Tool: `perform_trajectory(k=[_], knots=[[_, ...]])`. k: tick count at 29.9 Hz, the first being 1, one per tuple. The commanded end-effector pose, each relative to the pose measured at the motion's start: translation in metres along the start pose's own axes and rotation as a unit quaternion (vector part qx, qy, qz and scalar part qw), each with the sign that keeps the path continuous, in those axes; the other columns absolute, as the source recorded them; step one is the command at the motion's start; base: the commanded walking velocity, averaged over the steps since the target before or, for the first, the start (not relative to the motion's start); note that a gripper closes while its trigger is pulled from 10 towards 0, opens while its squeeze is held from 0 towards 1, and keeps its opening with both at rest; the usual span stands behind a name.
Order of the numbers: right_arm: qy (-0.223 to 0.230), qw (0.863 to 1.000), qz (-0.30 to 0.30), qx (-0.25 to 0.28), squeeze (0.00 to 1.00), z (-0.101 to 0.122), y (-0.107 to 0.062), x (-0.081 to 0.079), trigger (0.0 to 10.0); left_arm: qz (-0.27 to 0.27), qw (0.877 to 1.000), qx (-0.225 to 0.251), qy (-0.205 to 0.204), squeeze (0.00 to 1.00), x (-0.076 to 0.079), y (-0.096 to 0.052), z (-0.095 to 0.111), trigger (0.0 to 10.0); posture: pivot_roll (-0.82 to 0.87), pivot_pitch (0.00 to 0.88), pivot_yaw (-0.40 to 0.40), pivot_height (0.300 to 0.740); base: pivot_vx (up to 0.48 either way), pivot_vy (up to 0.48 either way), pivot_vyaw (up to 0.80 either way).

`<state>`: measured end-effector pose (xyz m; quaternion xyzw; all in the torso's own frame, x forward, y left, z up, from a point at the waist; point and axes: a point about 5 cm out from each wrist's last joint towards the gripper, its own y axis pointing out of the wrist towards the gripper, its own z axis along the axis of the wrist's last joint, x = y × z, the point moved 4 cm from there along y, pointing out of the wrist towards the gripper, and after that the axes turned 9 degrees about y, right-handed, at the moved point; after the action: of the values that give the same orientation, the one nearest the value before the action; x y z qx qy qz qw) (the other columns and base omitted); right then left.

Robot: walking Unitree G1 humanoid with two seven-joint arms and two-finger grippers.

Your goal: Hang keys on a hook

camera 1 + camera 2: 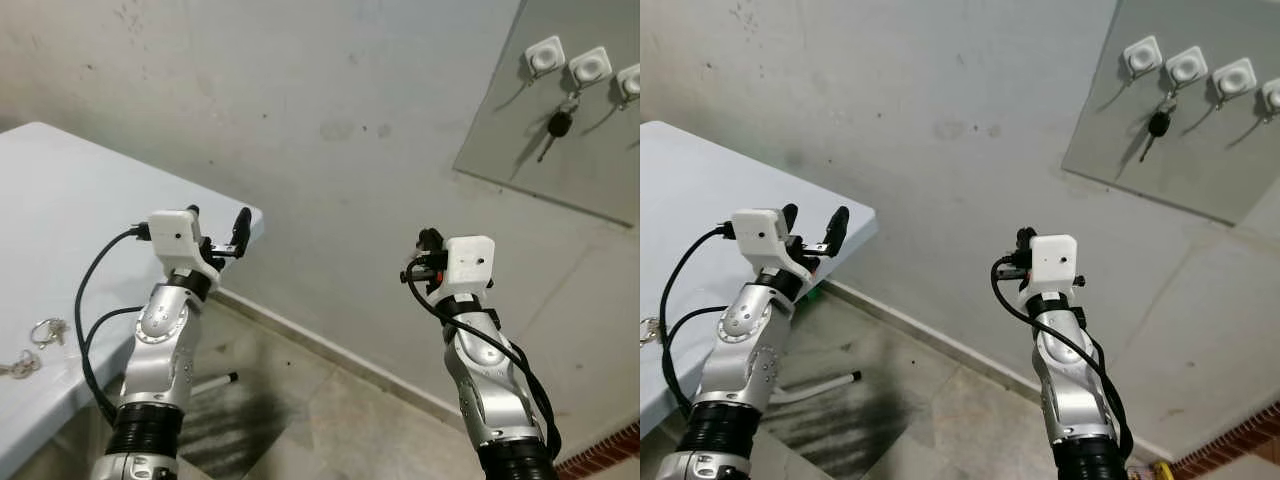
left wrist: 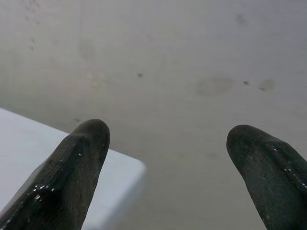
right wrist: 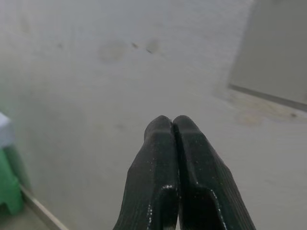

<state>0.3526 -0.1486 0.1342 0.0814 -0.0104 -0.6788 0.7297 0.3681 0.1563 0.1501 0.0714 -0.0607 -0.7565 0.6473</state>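
A black-headed key (image 1: pixel 558 125) hangs from a white hook (image 1: pixel 589 68) on the grey board (image 1: pixel 520 150) high on the wall to the right. More white hooks (image 1: pixel 545 55) sit beside it. Key rings with keys (image 1: pixel 30 348) lie on the white table (image 1: pixel 70 210) at the left. My left gripper (image 1: pixel 218 214) is raised over the table's corner, open with nothing between its fingers (image 2: pixel 86 148). My right gripper (image 1: pixel 428 240) is held up in front of the wall, below and left of the board. It is shut and holds nothing (image 3: pixel 171 122).
The bare grey wall (image 1: pixel 330 130) fills the middle. A white table leg (image 1: pixel 215 381) rests on the tiled floor below the table corner, with something green (image 1: pixel 815 290) behind it. A brick edge (image 1: pixel 605 455) shows at the bottom right.
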Motion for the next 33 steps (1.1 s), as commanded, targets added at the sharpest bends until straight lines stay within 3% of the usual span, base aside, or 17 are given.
perform_trajectory(k=[1, 20, 24, 30, 33], knots=[[0.004, 1.0, -0.006, 0.014, 0.0, 0.0072, 0.0016, 0.0021, 10.0, -0.016, 1.0, 0.001, 0.005, 0.0, 0.0058, 0.0018, 0.0014, 10.0, -0.02, 0.0, -0.035, 0.74, 0.0, -0.292, 0.0], [0.007, 1.0, -0.016, 0.015, 0.0, 0.0068, 0.0001, 0.0052, 10.0, -0.022, 1.0, -0.001, 0.005, 0.0, 0.0069, 0.0039, 0.0016, 10.0, -0.02, 0.0, -0.026, 0.74, 0.0, -0.319, 0.0], [0.007, 1.0, -0.015, 0.016, 0.0, 0.0075, 0.0004, 0.0052, 10.0, -0.013, 1.0, -0.002, 0.015, 0.0, 0.0056, 0.0045, 0.0015, 10.0, -0.02, 0.0, -0.027, 0.74, 0.0, 0.0, 0.0], [0.019, 1.0, -0.011, 0.012, 0.0, 0.0075, 0.002, 0.0047, 10.0, -0.014, 1.0, 0.004, -0.001, 0.0, 0.0075, 0.0055, 0.0026, 10.0, -0.02, 0.0, -0.029, 0.74, 0.0, 0.0, 0.0], [0.022, 1.0, -0.013, 0.01, 0.0, 0.0071, 0.0023, 0.0052, 10.0, -0.015, 1.0, 0.005, 0.004, 0.0, 0.0083, 0.0052, 0.0029, 10.0, -0.02, 0.0, -0.029, 0.74, 0.0, 0.0, -0.72]])
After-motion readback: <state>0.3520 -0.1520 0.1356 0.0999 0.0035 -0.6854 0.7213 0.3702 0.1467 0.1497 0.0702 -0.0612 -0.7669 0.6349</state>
